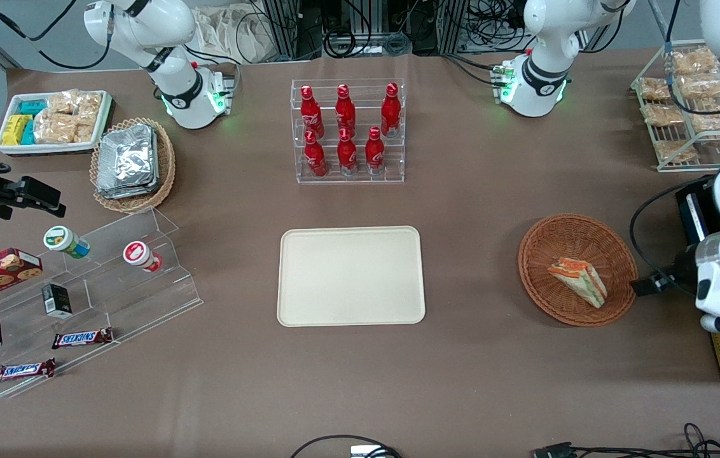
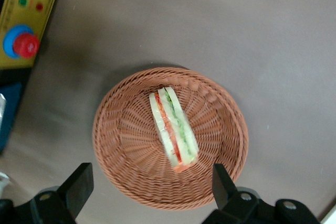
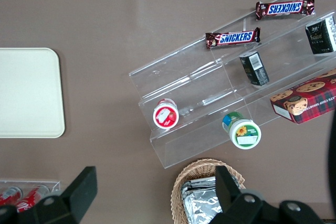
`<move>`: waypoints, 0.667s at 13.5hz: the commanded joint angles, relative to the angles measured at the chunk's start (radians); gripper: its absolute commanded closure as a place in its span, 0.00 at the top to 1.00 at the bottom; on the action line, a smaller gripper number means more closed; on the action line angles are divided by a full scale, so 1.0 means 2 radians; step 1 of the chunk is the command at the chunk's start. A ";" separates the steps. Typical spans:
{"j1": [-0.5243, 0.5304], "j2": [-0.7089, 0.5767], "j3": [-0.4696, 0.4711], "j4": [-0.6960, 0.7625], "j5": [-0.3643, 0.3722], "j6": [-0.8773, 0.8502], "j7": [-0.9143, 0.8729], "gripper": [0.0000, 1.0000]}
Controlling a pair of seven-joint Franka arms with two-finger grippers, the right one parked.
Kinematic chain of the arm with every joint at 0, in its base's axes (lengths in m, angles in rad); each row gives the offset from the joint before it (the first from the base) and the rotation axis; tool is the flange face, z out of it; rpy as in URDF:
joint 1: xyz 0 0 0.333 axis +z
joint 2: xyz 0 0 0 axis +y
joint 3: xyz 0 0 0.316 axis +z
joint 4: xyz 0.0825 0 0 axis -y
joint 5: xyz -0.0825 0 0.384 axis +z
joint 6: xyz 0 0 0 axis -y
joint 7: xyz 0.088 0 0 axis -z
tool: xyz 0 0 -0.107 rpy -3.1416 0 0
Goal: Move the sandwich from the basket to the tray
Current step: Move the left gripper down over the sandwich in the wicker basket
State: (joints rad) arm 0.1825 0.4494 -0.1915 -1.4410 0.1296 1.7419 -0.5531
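— Where was the triangular wedge sandwich with orange and green filling?

— In the round reddish-brown wicker basket, on the brown bench toward the working arm's end, well apart from the cream rectangular plastic tray.

— And the left arm's gripper?

— Above the basket, looking down, its black fingers spread wide and empty. The sandwich lay between them, its long axis crosswise to their gap.

The gripper shows only its two dark fingertips, wide apart above the basket; its body is cut off by the picture's edge. In the front view the arm hides it only in part.
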 commanded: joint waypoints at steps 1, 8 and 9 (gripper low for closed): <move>-0.005 0.003 -0.001 -0.026 0.008 0.015 -0.077 1.00; -0.008 0.010 -0.004 -0.116 0.000 0.107 -0.158 1.00; -0.009 0.018 -0.004 -0.127 0.003 0.132 -0.171 1.00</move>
State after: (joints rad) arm 0.1718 0.4751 -0.2003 -1.6458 0.1298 1.9282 -0.8382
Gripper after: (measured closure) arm 0.000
